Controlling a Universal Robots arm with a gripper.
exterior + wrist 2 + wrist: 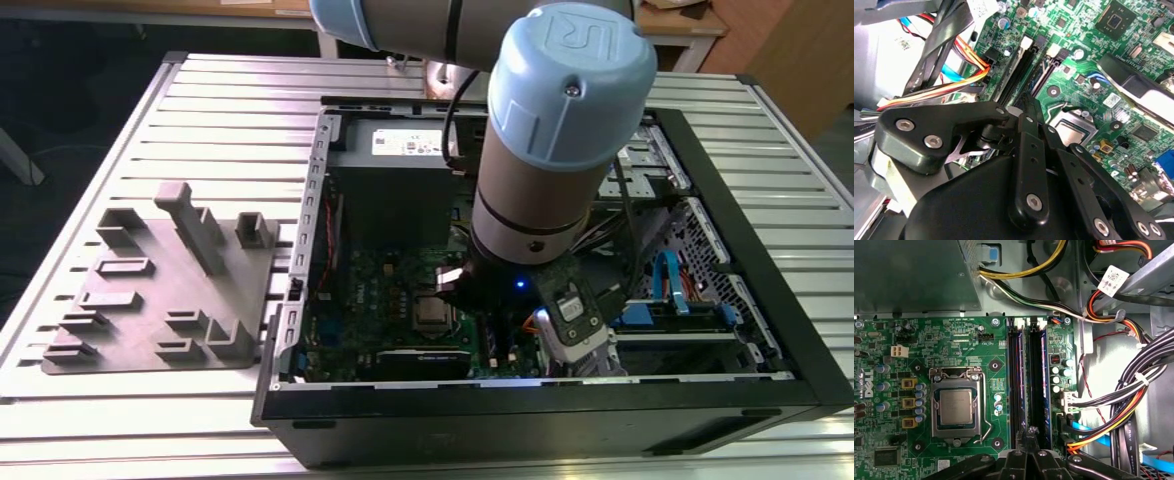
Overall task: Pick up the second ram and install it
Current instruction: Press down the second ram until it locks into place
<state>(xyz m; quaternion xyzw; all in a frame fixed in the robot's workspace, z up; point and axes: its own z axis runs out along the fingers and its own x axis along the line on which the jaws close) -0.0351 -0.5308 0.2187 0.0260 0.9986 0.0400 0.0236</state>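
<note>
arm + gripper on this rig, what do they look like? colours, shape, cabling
The arm is a thick silver-grey tube with pale blue round joint caps, a black cable running along it and a small blue light near the wrist. The gripper is black: flat linkage bars joined by silver screws and pivots, tapering to narrow tips.

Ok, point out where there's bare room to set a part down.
Bare slatted table shows between the grey fixture and the far edge, plus a strip along the near edge. Inside the case it is crowded: arm, cables, motherboard.
</note>
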